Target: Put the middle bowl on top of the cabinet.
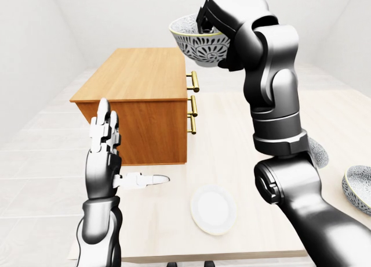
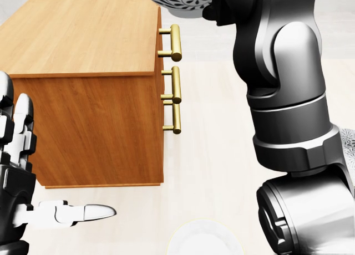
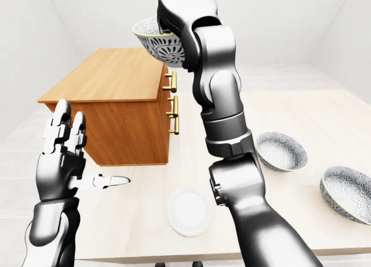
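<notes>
bowl (image 1: 197, 46): white, dark leaf pattern | right hand (image 1: 214, 14) grips it | left hand (image 1: 103, 145) open

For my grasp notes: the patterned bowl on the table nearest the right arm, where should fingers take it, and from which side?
Probably at the rim, from above. The bowl stands upright and open on the table, so its thin rim is free for a pinch, one finger inside and the others outside. Its round, sloping wall would give a side grasp little hold.
</notes>
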Tool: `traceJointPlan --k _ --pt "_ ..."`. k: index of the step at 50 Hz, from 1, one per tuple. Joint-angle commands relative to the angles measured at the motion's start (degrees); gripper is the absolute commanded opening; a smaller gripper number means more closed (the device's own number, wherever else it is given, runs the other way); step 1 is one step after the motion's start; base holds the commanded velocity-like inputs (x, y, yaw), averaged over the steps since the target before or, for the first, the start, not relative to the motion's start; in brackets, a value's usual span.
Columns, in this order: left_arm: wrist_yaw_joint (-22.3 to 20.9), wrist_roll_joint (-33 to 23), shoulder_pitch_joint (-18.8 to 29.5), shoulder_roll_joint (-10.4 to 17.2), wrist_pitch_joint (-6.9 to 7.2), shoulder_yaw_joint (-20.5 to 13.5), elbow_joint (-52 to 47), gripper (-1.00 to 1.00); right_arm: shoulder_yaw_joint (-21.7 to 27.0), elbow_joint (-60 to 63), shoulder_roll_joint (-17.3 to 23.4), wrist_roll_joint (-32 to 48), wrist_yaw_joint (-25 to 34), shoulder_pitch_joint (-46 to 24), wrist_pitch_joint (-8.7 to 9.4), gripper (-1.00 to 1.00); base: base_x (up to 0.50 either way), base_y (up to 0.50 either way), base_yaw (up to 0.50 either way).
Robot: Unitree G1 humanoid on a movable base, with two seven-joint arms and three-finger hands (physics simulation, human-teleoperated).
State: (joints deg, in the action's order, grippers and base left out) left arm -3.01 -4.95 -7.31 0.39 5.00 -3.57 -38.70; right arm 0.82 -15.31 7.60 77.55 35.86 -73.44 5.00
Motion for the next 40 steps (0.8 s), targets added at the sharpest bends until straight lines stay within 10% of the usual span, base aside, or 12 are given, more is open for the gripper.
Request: traceJointPlan --k 1,40 --pt "0.16 -0.68 -0.04 0.0 0.0 0.23 0.42 1.0 -1.02 -9.35 -0.93 -5.64 -6.16 -7.02 0.0 -1.0 0.0 0.0 0.0" --pt "-0.49 -0.28 -0.11 0.01 0.0 0.34 0.16 1.0 -2.85 -46.84 -7.47 -28.04 -29.73 -26.25 0.0 -1.0 0.0 0.0 0.0"
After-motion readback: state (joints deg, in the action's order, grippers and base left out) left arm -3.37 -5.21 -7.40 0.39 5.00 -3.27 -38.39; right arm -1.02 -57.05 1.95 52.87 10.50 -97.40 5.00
